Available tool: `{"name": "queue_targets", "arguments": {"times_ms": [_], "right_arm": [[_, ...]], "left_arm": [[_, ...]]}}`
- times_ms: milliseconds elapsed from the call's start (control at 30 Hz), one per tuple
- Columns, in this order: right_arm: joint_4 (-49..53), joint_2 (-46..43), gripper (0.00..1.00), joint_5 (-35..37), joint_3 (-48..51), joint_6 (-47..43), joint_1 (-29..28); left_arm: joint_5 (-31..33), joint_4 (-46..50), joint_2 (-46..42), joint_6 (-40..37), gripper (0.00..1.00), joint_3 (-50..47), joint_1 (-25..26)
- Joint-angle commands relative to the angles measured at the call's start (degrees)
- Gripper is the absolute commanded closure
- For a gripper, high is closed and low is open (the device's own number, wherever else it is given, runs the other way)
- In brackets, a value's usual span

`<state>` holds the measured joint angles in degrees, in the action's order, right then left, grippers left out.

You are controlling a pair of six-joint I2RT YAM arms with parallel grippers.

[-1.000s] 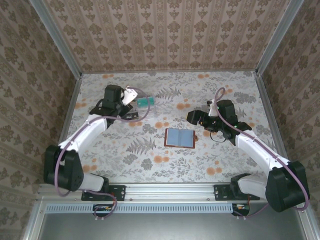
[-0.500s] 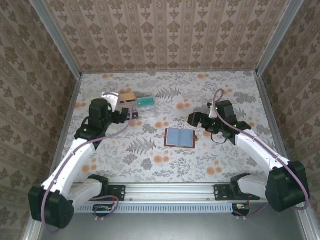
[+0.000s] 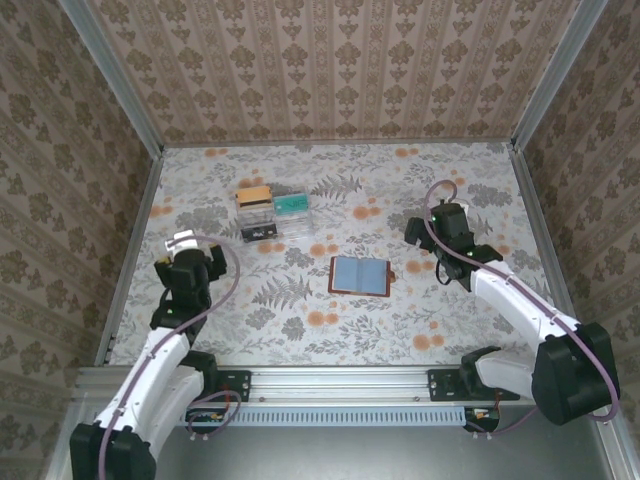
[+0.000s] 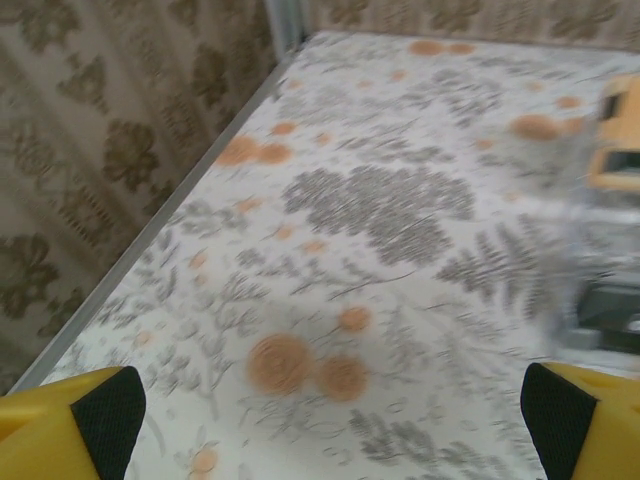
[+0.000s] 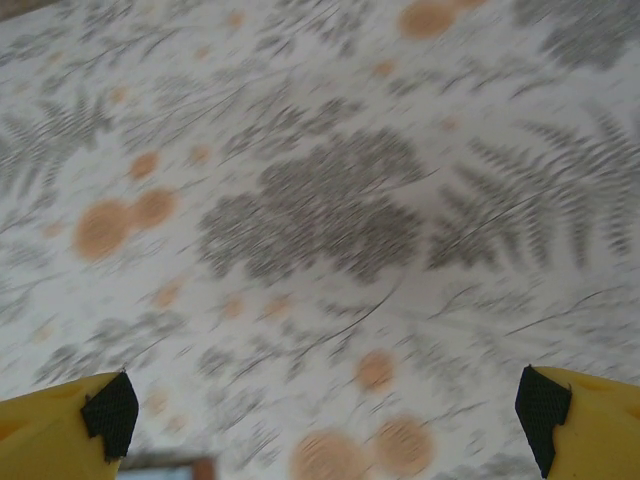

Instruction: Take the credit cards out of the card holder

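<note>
Card holder (image 3: 358,275) lies open mid-counter (image 3: 450,180), blue lining up; three cards (image 3: 272,213) rest beyond it to the left; I'd judge the emptying done, the next move only a check of the slots; left end effector (image 4: 325,410) and right end effector (image 5: 325,410) flank the holder, both wide and empty; walls well apart, free room all round.

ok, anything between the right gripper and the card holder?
Nothing visible. Only bare table lies between the open right gripper and the card holder, which lies open mid-table. The cards sit off to its far left, outside that path.
</note>
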<state>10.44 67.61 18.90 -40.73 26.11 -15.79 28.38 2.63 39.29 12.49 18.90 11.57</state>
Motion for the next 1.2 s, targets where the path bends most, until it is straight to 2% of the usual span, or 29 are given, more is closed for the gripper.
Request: {"name": "queue_targets", "arguments": {"times_ms": [0,100,167,233,300,367,400,567,633,733,900,967,1033,1167], "right_arm": [[-11.0,2.1,0.0,13.2,1.8,-11.1,-0.3],[-18.0,7.2,0.0,18.2,1.8,-16.8,0.0],[-21.9,10.5,0.0,18.3,1.5,-18.8,0.7],[-27.0,14.8,0.0,16.4,1.6,-20.9,1.6],[-27.3,17.9,0.0,12.5,0.4,-24.1,2.4],[-31.1,20.2,0.0,13.1,0.8,-26.5,2.6],[-34.1,20.5,0.0,12.4,2.1,-27.4,3.1],[-44.7,19.9,0.0,4.1,8.4,-26.3,7.7],[-45.0,19.3,0.0,0.9,9.2,-24.5,9.8],[-48.4,18.2,0.0,-4.2,11.8,-24.0,11.6],[-54.8,18.2,0.0,-9.3,15.6,-23.6,13.3],[-62.6,20.8,0.0,-11.4,18.2,-24.0,14.1],[-59.2,19.8,0.0,-11.7,17.5,-23.6,14.2],[-59.7,19.8,0.0,-11.7,17.7,-23.7,14.2]], "left_arm": [[0.3,-8.9,0.8,0.3,0.0,-1.3,-4.1],[-3.4,-10.9,7.5,0.6,0.0,0.3,-7.5],[-6.8,-13.4,13.3,-0.8,0.0,1.6,-8.6],[-9.8,-17.6,20.2,-4.6,0.0,3.5,-8.6],[-9.8,-22.1,27.0,-6.0,0.0,5.0,-8.9],[-10.8,-27.2,32.8,-6.5,0.0,5.8,-9.5],[-13.0,-31.8,35.7,-8.0,0.0,5.7,-9.8],[-19.0,-41.0,43.8,-11.1,0.0,7.6,-11.2],[-22.0,-42.0,45.2,-12.6,0.0,7.7,-11.0],[-27.7,-54.2,49.2,-15.0,0.0,3.3,-11.2],[-26.6,-52.7,48.4,-13.7,0.0,3.4,-11.4],[-26.5,-52.5,48.4,-13.8,0.0,3.6,-11.4],[-26.4,-52.7,48.6,-13.9,0.0,3.6,-11.3],[-24.5,-51.8,48.6,-14.8,0.0,4.1,-10.2]]}}
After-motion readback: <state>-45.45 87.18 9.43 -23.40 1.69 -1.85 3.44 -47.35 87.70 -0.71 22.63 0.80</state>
